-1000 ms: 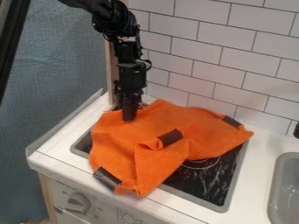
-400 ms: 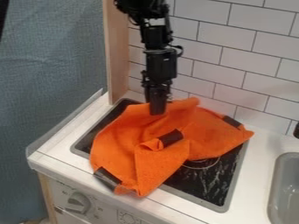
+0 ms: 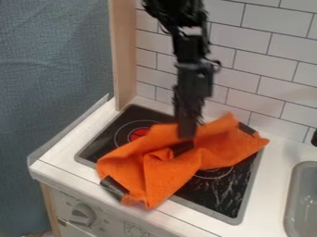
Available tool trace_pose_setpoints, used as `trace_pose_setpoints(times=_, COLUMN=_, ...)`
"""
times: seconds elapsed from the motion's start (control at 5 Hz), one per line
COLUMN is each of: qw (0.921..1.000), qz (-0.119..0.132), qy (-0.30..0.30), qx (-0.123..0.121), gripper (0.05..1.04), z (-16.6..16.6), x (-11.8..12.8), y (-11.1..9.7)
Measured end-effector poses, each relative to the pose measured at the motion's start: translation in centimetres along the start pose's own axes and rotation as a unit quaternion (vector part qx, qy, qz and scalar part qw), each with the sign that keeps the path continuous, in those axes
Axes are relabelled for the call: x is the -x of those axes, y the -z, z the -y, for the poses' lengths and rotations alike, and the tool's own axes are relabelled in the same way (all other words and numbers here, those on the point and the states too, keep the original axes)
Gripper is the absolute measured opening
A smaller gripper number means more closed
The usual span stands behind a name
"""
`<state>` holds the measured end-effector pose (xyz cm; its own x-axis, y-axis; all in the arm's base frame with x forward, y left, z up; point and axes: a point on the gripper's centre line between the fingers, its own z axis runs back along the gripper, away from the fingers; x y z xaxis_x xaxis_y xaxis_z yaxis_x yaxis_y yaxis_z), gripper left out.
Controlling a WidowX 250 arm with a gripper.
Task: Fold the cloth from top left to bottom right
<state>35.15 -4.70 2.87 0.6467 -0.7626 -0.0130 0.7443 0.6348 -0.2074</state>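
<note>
Spanning left to right, the white counter [image 3: 59,164] holds a black cooktop [image 3: 102,147]. The rumpled orange cloth [image 3: 170,171] lies diagonally across it, its near-left end past the near rim. Above its middle, the blurred black gripper [image 3: 187,133] seems to be pinching a fold. The cloth bears 3 dark patches [image 3: 113,187].

Stovetop [image 3: 101,144], upper left: open room above; tiled wall [image 3: 266,78]: blocks rear; wooden panel [image 3: 123,55]: stands rear left; orange cloth [image 3: 162,173]: bunches centrally.
</note>
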Motion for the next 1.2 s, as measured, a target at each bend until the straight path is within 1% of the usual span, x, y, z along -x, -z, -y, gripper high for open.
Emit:
trace_pose_setpoints(times=0.2, qw=0.9996, qz=-0.012, qy=0.013, qx=-0.02, gripper=0.074, z=0.7, x=-0.22, y=1.43)
trace_pose_setpoints(times=0.4, qw=0.9985, qz=-0.018, qy=0.004, qx=-0.052, gripper=0.106, z=0.32, x=-0.3, y=1.97)
trace_pose_setpoints(times=0.6, qw=0.9983, qz=-0.021, qy=-0.001, qx=-0.054, gripper=0.291, z=0.4, x=-0.38, y=2.11)
trace_pose_setpoints(times=0.8, qw=0.9985, qz=-0.016, qy=-0.005, qx=-0.051, gripper=0.575, z=0.48, x=-0.5, y=2.15)
trace_pose_setpoints(times=1.0, qw=0.9989, qz=-0.013, qy=-0.002, qx=-0.046, gripper=0.884, z=0.62, x=-0.57, y=2.16)
trace_pose_setpoints(times=1.2, qw=0.9992, qz=-0.014, qy=0.0, qx=-0.038, gripper=1.035, z=0.94, x=-0.51, y=2.06)
